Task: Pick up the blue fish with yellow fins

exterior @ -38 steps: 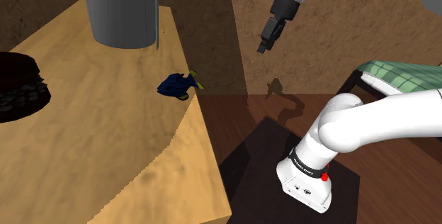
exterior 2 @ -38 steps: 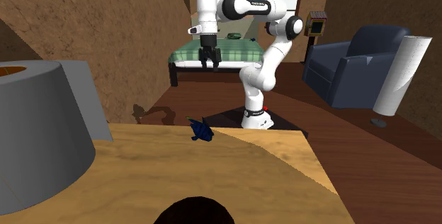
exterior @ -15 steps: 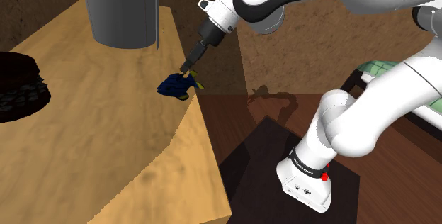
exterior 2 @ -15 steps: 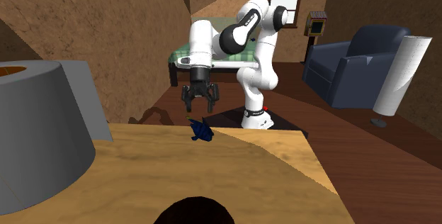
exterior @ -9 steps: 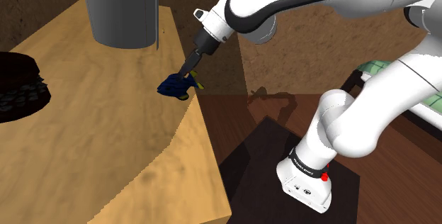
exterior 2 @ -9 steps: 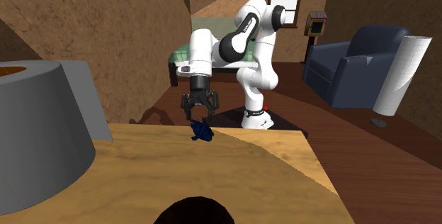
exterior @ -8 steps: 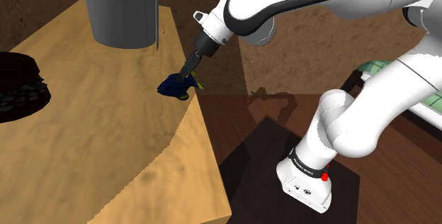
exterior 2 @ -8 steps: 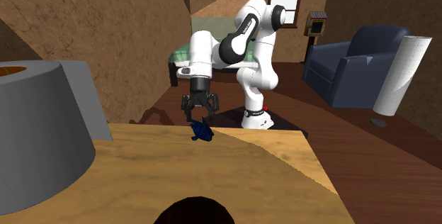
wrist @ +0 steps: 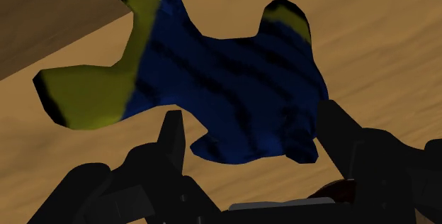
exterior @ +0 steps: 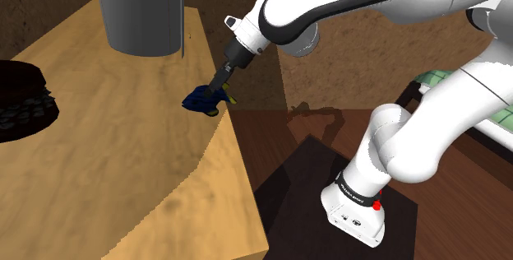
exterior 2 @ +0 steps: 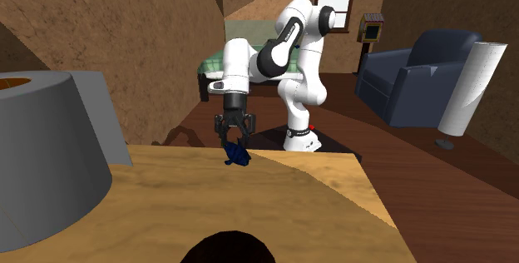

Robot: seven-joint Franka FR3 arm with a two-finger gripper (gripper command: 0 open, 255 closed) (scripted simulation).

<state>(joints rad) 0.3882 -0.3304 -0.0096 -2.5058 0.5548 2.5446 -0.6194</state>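
Well apart from the fish (exterior: 200,99) at the table (exterior: 123,176) edge, grey cylinder (exterior: 140,11).

Pale wood counter, matt fish, glossy white arm.

The counter (exterior: 123,168) shows light wood grain with a dull finish. The fish (wrist: 227,81) looks smooth and matt, blue with darker stripes and yellow fins. The tool (wrist: 251,116) is matt black, and the arm (exterior: 427,135) is smooth white with a soft gloss. At the upper left of the shoulder view, a grey cylinder (exterior: 140,7) is plain and smooth. The floor (exterior: 460,217) is dark wood, the walls (exterior 2: 125,45) look rough and earthy, and the bed (exterior 2: 208,68) carries green checked cloth.
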